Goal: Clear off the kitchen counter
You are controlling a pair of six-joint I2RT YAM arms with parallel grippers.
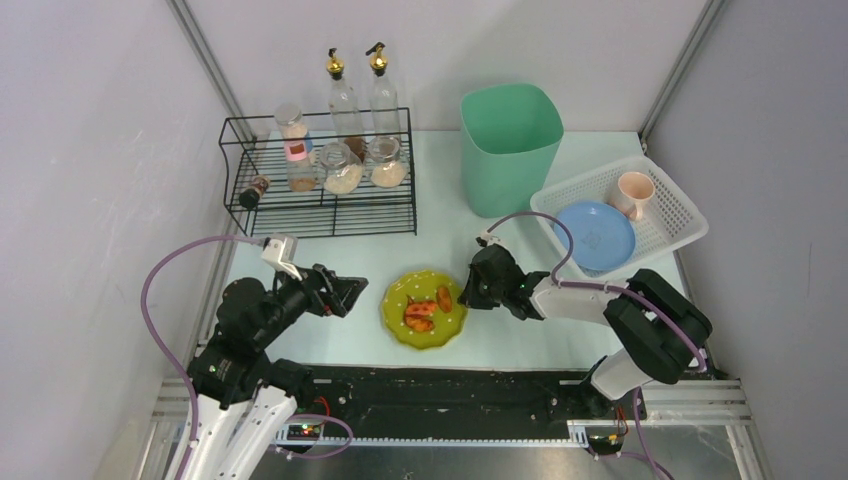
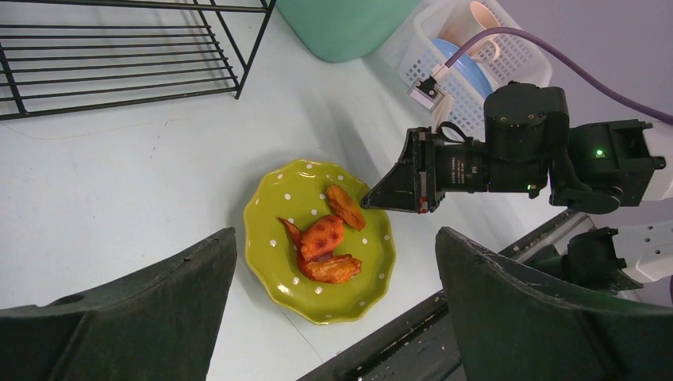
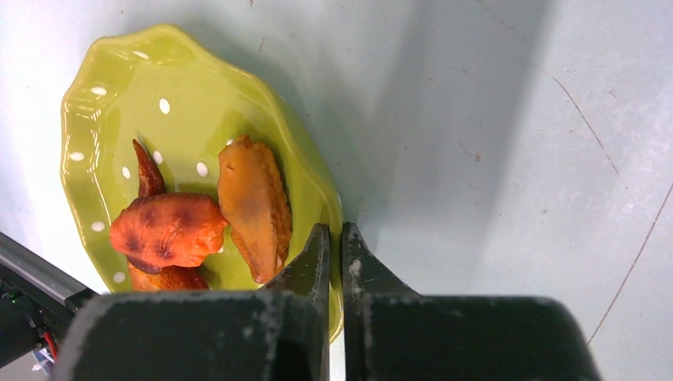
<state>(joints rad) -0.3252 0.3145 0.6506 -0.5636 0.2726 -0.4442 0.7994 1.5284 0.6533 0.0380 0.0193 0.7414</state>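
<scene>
The pale mint kitchen counter (image 1: 330, 262) holds a green dotted plate (image 1: 398, 293) with fried chicken pieces (image 1: 421, 312) near its front edge. My right gripper (image 1: 466, 293) is at the plate's right side. In the right wrist view the gripper (image 3: 334, 228) is shut on the plate's rim (image 3: 119, 71), beside a chicken piece (image 3: 250, 202). My left gripper (image 1: 352, 293) is open and empty, hovering left of the plate. In the left wrist view the plate (image 2: 270, 208) lies between its fingers (image 2: 190, 294), well below them.
A black wire rack (image 1: 320, 190) with jars and bottles stands at the back left. A green bin (image 1: 508, 145) is at the back middle. A white basket (image 1: 668, 200) at the right holds a blue plate (image 1: 595, 235) and a pink cup (image 1: 634, 192).
</scene>
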